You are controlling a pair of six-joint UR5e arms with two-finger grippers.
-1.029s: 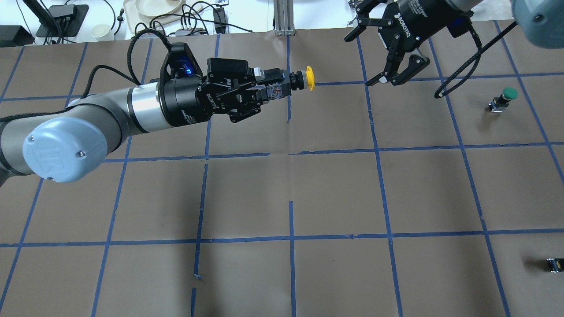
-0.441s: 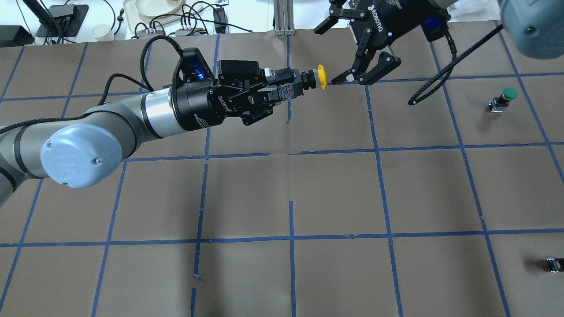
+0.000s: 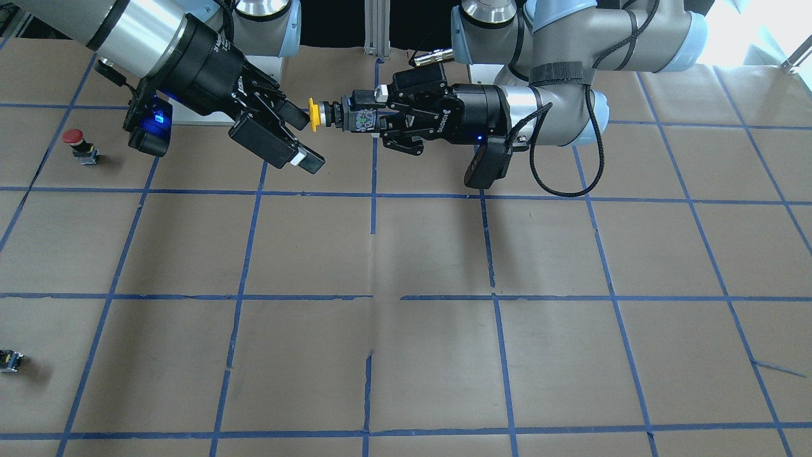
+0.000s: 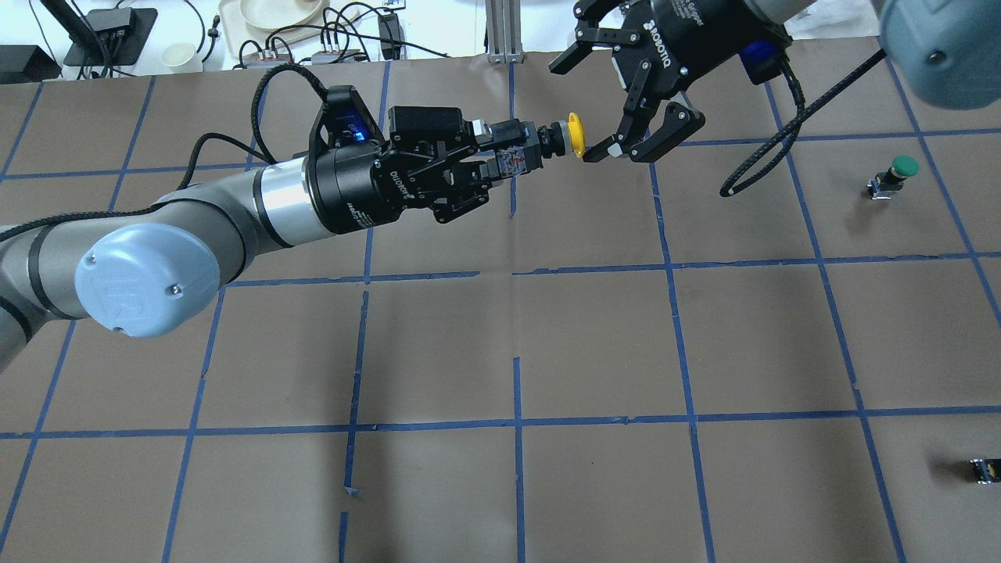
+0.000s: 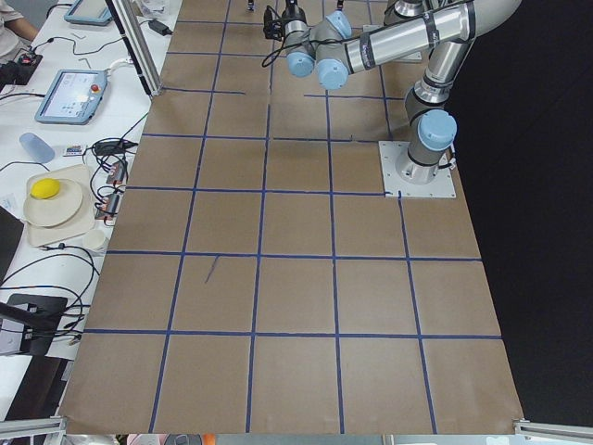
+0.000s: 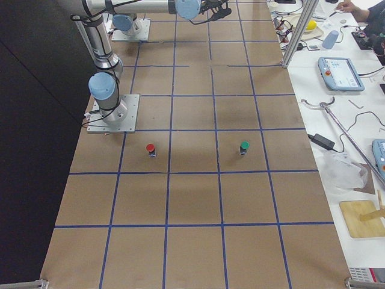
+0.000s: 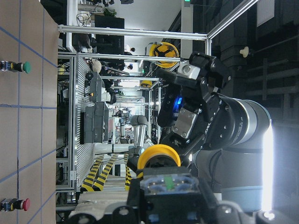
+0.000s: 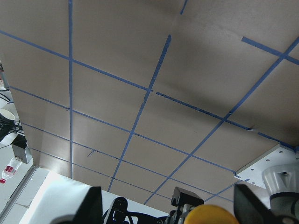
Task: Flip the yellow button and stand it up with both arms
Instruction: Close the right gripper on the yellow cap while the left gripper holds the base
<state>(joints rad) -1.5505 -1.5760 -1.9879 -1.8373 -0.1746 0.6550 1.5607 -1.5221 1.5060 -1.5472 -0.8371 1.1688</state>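
Note:
The yellow button (image 4: 575, 134) is held level above the table, its cap pointing at the right arm. My left gripper (image 4: 512, 156) is shut on its black-grey body (image 3: 355, 119). My right gripper (image 4: 575, 109) is open, and its fingers straddle the space around the cap without gripping it. In the front view the cap (image 3: 313, 114) sits beside the right gripper (image 3: 307, 141). The right wrist view shows the cap (image 8: 210, 214) low between my two fingers. The left wrist view shows the cap (image 7: 159, 156) with the right gripper behind it.
A green-capped button (image 4: 899, 173) stands on the table at the right. A red-capped button (image 3: 75, 141) stands near the right arm's base. The red-capped button's body shows at the near right edge. The brown table (image 4: 594, 344) carries a blue tape grid.
My right gripper has swung left and closed in on the yellow cap, still open. My left gripper has carried the button a little to the right.

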